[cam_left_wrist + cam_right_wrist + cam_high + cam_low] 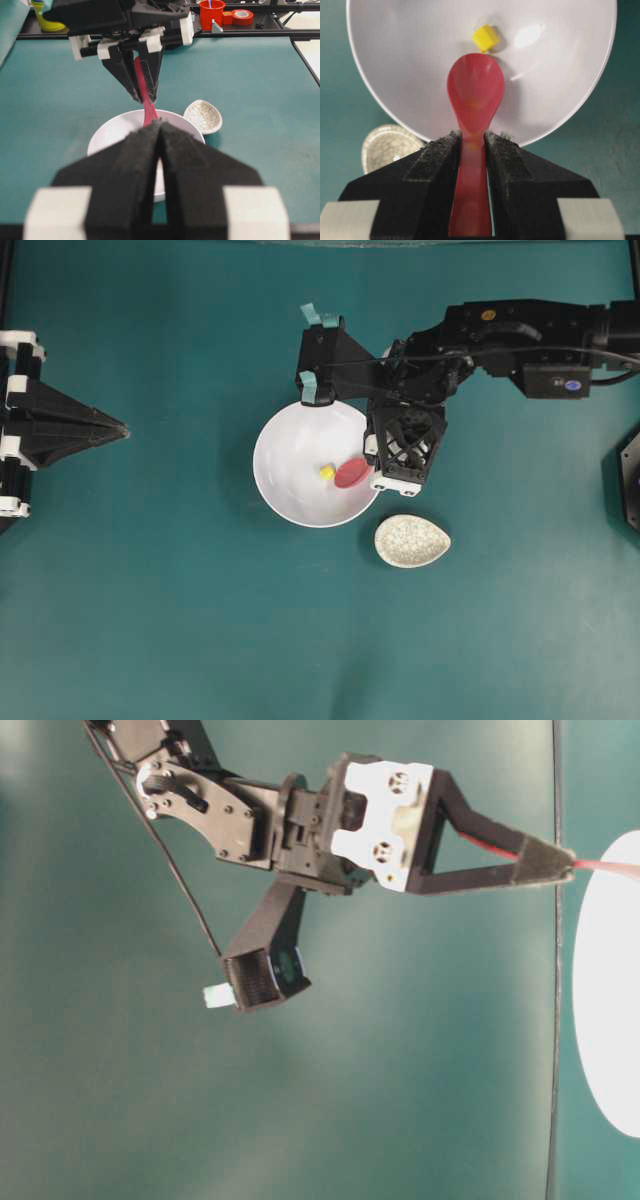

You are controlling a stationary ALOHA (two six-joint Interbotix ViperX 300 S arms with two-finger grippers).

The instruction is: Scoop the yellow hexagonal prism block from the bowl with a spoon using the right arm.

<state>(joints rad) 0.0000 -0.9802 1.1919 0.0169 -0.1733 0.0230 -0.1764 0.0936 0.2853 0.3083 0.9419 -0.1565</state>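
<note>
Right now my right end effector point(471, 150) is closed narrowly on the handle of the spoon point(475, 92), with one pad on each side of it, and the scoop reaches out over the bowl point(395, 60). Inside the bowl, just beyond the tip of the scoop, lies the yellow hexagonal prism block point(485, 38); I cannot tell if the two touch.

I judge the block to be very light and hard, so it will probably slide or roll on the smooth white glaze instead of climbing into the scoop. It is much smaller than the scoop, so it should fit easily once the rim goes under it. The spoon looks glossy and stiff; I think it may slip or turn between my pads if I push hard, so holding the handle close to the scoop, as I do now, seems good for control.

My left end effector point(159, 165) is parked far from the bowl with its fingers together, holding nothing.

The bench point(150, 620) around the bowl is a flat teal surface. A small speckled dish point(412, 540) sits just beside the bowl, near my wrist.
</note>
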